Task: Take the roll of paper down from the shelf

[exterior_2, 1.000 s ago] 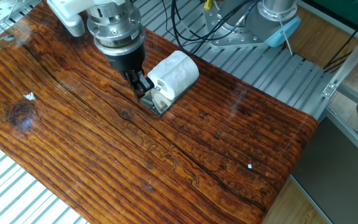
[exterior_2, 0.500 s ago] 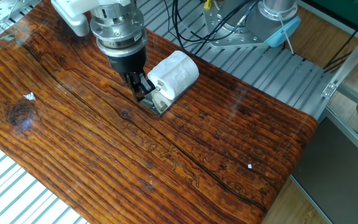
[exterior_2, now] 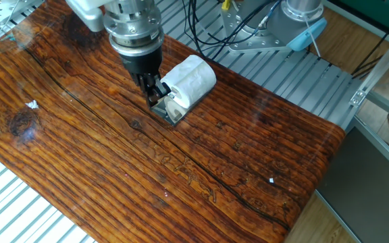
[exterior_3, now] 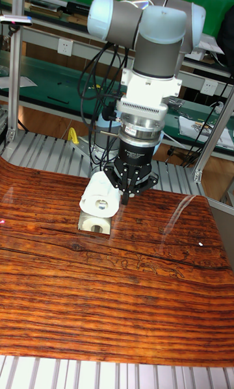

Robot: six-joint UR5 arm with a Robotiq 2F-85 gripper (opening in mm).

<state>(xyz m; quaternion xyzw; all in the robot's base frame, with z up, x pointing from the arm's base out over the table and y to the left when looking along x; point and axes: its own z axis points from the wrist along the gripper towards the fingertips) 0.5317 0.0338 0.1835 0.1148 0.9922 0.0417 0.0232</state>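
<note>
The white roll of paper (exterior_2: 189, 79) lies on its side on the small silver metal shelf (exterior_2: 170, 113), which stands on the wooden table. Its core hole faces front in the tall fixed view, roll of paper (exterior_3: 101, 200) over shelf (exterior_3: 97, 228). My black gripper (exterior_2: 153, 92) points straight down just left of the roll's end. In the tall view the gripper (exterior_3: 125, 196) hangs right beside the roll. Its fingers are drawn together to a point and hold nothing. They are beside the roll, not around it.
The glossy wooden tabletop (exterior_2: 201, 162) stretches right and toward the front. Black cables (exterior_2: 208, 27) and the arm's base bracket (exterior_2: 275, 37) sit behind the table. Ribbed aluminium (exterior_2: 296, 74) borders the wood at the back and right.
The gripper has hardly moved and stays close to the roll's end. Roll and shelf have not moved.
</note>
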